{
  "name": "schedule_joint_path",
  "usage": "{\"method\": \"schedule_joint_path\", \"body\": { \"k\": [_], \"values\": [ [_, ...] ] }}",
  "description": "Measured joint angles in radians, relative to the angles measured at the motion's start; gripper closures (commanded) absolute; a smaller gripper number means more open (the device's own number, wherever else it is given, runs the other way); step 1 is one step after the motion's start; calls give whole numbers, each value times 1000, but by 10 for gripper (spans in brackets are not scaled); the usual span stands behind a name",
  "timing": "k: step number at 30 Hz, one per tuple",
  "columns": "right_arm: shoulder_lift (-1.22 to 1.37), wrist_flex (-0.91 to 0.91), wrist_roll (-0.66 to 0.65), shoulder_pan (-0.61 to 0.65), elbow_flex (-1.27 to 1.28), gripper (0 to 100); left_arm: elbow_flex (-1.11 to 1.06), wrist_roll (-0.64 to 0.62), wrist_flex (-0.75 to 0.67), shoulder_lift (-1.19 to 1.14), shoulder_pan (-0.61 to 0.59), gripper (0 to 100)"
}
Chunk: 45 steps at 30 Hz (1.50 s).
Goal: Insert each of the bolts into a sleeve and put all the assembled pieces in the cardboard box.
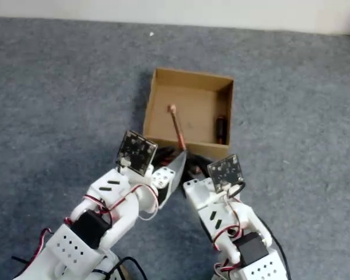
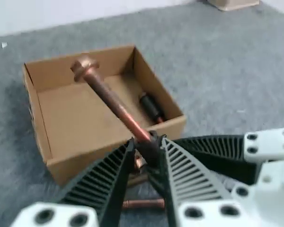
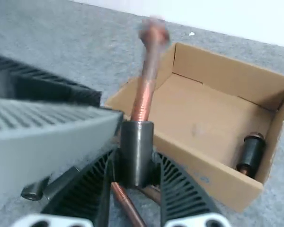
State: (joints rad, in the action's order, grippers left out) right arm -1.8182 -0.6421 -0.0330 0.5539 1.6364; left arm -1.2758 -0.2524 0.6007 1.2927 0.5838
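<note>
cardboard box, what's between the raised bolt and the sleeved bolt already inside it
Only bare floor of the cardboard box separates the raised bolt from the sleeved bolt, as the high view shows.

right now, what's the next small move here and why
Probably push the bolt further down: the right gripper holds the sleeve, but most of the copper shank stands above it, so it looks only partly seated.

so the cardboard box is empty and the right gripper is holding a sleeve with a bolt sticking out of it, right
Not empty: the right wrist view shows one assembled piece lying in the cardboard box by a wall. The rest holds: the right gripper holds a sleeve with a bolt sticking out.
</note>
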Motion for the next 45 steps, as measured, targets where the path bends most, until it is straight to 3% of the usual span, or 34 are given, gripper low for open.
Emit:
{"method": "schedule_joint_path", "body": {
  "k": [11, 14, 20, 30, 35, 45],
  "values": [
    [0, 0, -109, 0, -2, 992, 48, 9, 121, -2, 0, 863],
    [0, 0, -112, 0, -2, 992, 49, 69, 121, -2, -5, 862],
    [0, -8, -112, -6, -2, 992, 49, 126, 121, -2, -115, 860],
    [-2, -272, -117, -5, -138, 992, 259, 126, 382, 0, -215, 860],
    [-2, -296, -117, -12, -180, 992, 265, 129, 397, 0, -215, 859],
    [-2, -104, -112, -292, -133, 992, 265, 132, 399, -40, -215, 819]
  ]
}}
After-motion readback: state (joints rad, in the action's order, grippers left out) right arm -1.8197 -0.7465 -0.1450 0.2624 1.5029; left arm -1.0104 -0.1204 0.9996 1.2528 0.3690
